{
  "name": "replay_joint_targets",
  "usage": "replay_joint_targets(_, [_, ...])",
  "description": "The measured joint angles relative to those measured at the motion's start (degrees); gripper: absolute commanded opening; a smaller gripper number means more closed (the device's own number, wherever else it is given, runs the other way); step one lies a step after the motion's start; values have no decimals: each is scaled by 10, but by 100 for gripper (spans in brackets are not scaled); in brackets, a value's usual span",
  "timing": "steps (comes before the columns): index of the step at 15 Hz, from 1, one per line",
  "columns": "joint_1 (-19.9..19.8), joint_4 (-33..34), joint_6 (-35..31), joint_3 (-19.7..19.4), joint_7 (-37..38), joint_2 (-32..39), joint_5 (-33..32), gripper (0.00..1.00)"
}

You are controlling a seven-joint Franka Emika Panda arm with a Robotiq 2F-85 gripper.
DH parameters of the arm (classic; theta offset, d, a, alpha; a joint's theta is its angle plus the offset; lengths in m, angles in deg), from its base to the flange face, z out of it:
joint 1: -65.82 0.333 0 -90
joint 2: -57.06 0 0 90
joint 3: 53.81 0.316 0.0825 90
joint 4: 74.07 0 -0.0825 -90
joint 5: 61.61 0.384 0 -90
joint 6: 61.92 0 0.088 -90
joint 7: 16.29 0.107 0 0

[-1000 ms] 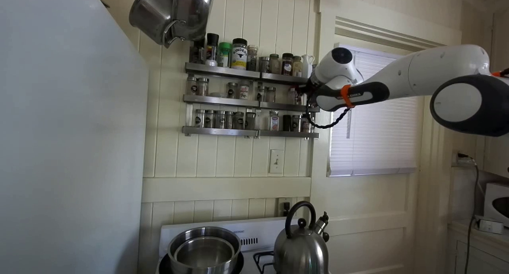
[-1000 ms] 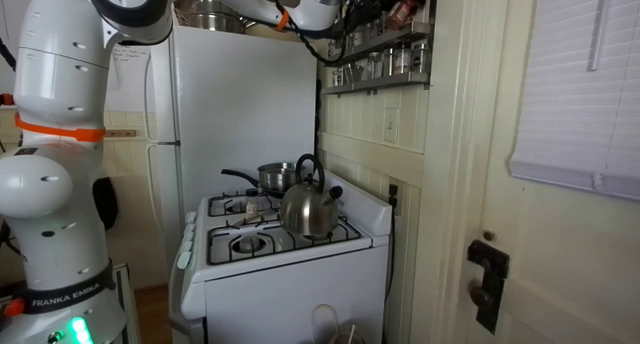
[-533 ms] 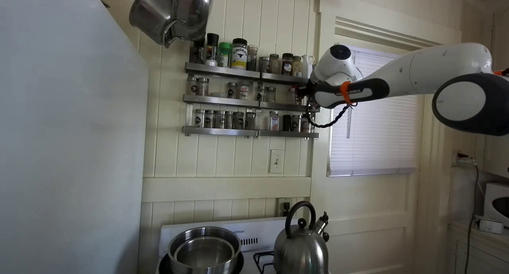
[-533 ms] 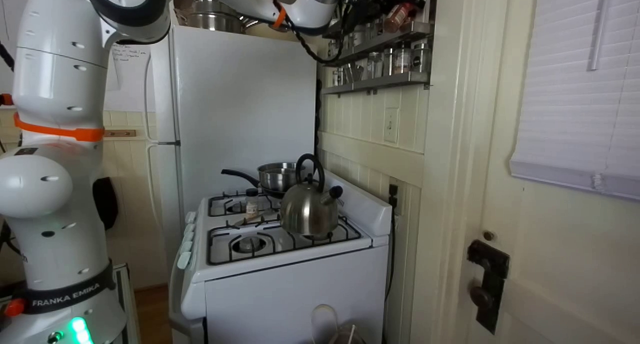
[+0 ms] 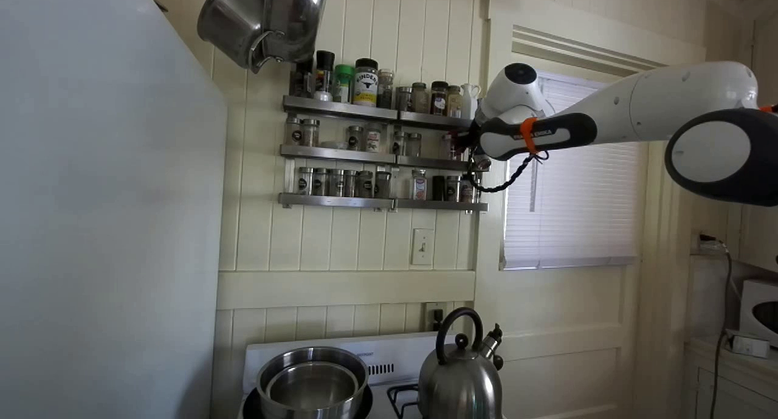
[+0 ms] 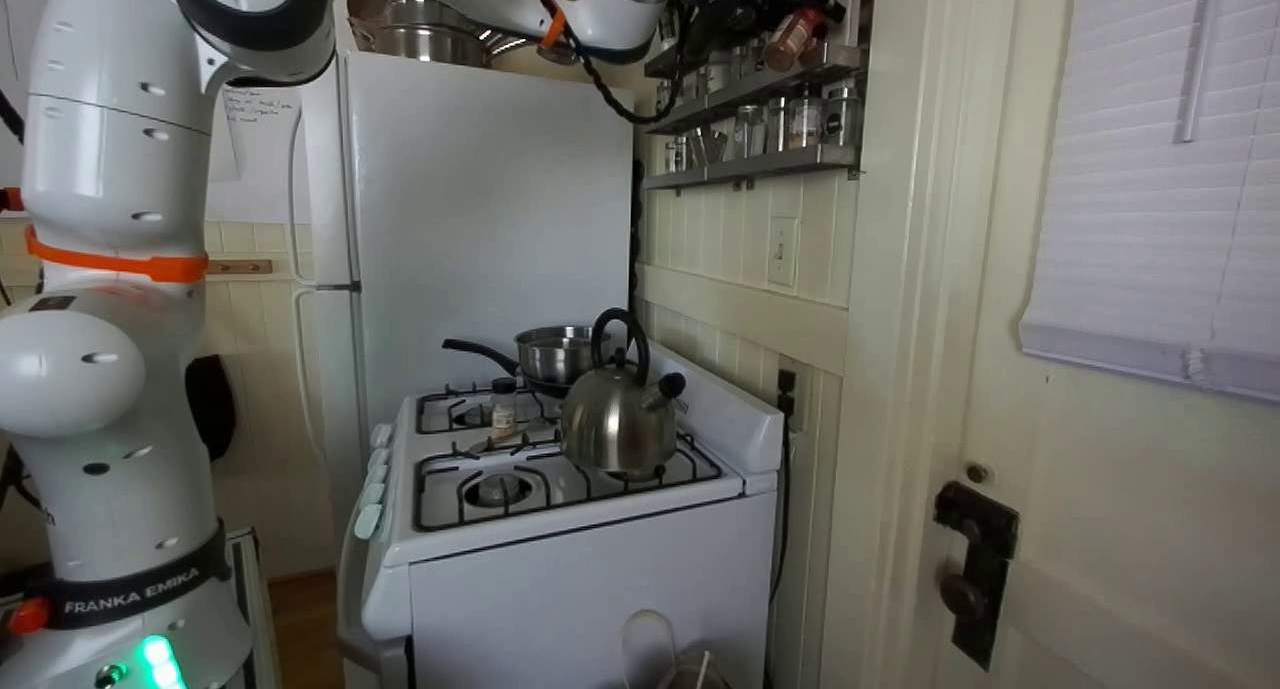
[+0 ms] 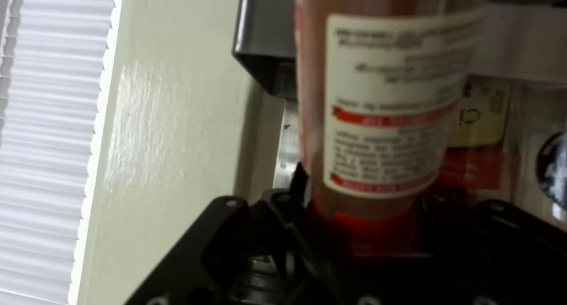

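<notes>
Gripping a reddish bottle (image 7: 385, 106) by its red cap end (image 7: 372, 229) with the black tool (image 7: 365, 207), right of centre in the wrist view. Drawn together to just the width of that end and clamped on it from both sides, neither fully spread nor fully pinched. Can follow the bottle from there to the top edge of the frame, past a cream label (image 7: 394, 132) too blurred to read. In an exterior view, holding it aslant at upper right, close to the end of the middle metal shelf (image 6: 750, 89); cannot tell whether touching it. In an exterior view with spice jars (image 5: 366, 81) ranged across the upper middle, can hardly make it out, mostly hidden by the white arm (image 5: 662, 106) stretched in from the right edge.

In the wrist view, holding it in front of a dark shelf end (image 7: 266, 35) near the top, with a yellow-labelled jar (image 7: 483, 114) just to the right, a clear jar (image 7: 527, 163) at the right edge, cream-painted woodwork (image 7: 177, 132) left of centre and a white blind (image 7: 53, 141) along the left edge.

Can see, near the middle of an exterior view, a kettle (image 6: 617, 424) standing on a white stove (image 6: 600, 589), with a steel pan (image 6: 555, 354) behind it and a small dark-capped bottle (image 6: 503, 409) to its left. Backed by a white refrigerator (image 6: 490, 209) at left of centre. At upper left of an exterior view, can make out two steel pots (image 5: 292, 24) hanging tilted.
</notes>
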Motion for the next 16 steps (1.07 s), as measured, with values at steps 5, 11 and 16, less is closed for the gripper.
replay_joint_targets(5, [1,0,37,9,-2,-10,10,21])
replay_joint_targets(11, [2,-1,76,20,2,-24,29,21])
replay_joint_targets(16, [2,-9,81,26,14,-37,67,21])
